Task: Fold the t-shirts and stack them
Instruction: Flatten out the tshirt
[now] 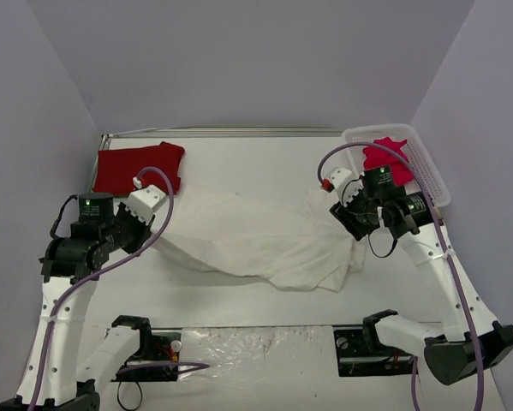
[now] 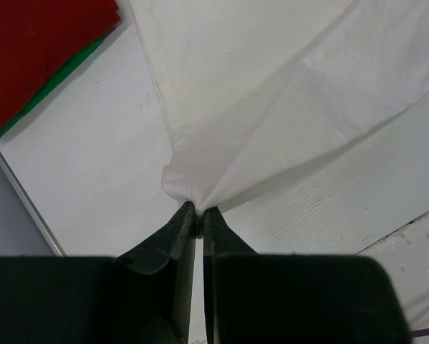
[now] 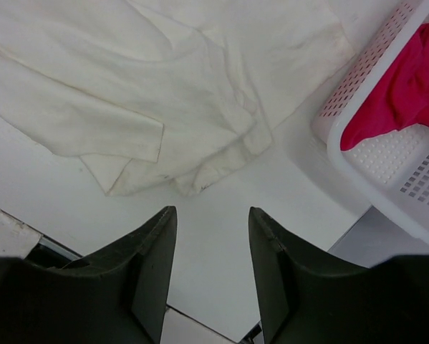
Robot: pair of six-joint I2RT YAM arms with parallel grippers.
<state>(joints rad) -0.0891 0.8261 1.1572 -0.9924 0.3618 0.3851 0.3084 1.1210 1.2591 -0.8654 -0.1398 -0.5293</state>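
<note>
White table (image 1: pixel 239 163), boxed in by pale grey walls. Sprawled across the middle of the overhead view, a large cream-white shirt (image 1: pixel 256 240), rumpled and stretched from left of centre to right of centre. Toward the upper left, near the table's back edge, a red shirt (image 1: pixel 138 167) folded flat. In the upper left corner of the left wrist view, a thin strip of green cloth (image 2: pixel 67 68) peeking out from under its edge. Toward the upper right of the overhead view, a white lattice basket (image 1: pixel 432 171) at the table's right edge, with a pinkish-red shirt (image 1: pixel 384 158) bunched inside.

Left gripper (image 2: pixel 198 210) at the left end of the cream-white shirt. Jaws pressed together, pinching a corner of the cream cloth, with folds fanning up and away from the pinch toward the top and right of that view.

Right gripper (image 3: pixel 213 215) at the right end of the same shirt, just left of the basket. Jaws apart, nothing between them, only bare table below. Crumpled sleeve and hem just beyond the fingertips, not touching them. Basket corner and pinkish-red cloth at the right edge of that view.
</note>
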